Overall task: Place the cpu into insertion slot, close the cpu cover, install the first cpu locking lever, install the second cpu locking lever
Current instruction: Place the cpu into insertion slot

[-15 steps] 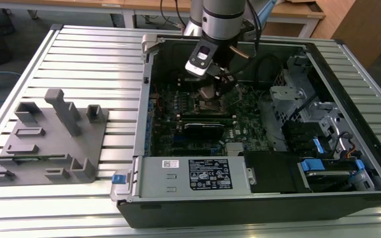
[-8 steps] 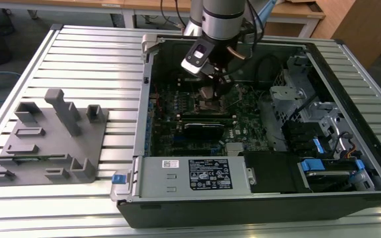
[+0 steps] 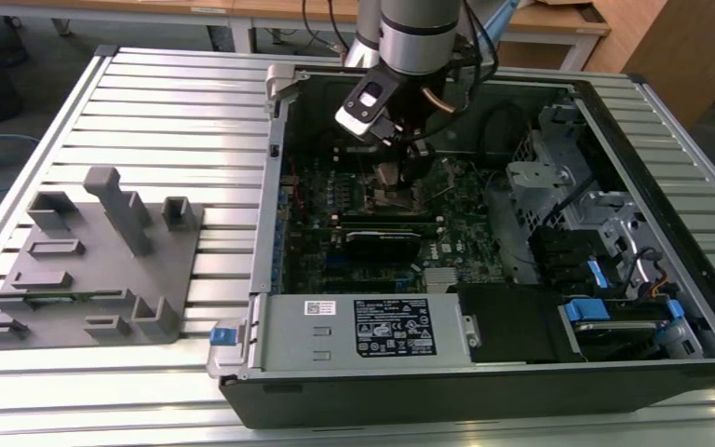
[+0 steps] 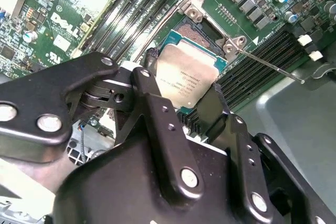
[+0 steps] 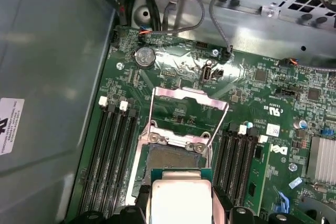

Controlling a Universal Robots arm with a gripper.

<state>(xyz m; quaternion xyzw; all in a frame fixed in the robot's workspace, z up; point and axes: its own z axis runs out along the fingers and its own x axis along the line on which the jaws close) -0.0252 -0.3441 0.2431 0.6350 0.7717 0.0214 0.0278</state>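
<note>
- The pincer is closed on the cpu, one finger on each of two opposite edges, silver top facing up.
- The arm reaches down into the open computer case, which lies on the slatted worktop.
- In both wrist views the cpu sits over the near part of the insertion slot. The slot's dark far part is uncovered. I cannot tell whether the chip touches the slot or hangs just above it.
- The cpu cover stands raised behind the slot, hinged at its far edge. One locking lever is swung out to the side.
- Risk 1: the chip looks offset from the slot centre. Lowered like this, it could ride on the frame and bend contacts.
- Risk 2: the hold is narrow, on the edges only. Any slip or tilt would land one corner first.
- Risk 3: the finger tips reach below the chip's edges. If they meet the slot frame or the memory slots just beside it, the chip could be levered out of true.
- Risk 4: the raised cover is near. A nudge from the pincer might drop it onto an unseated chip.
</note>
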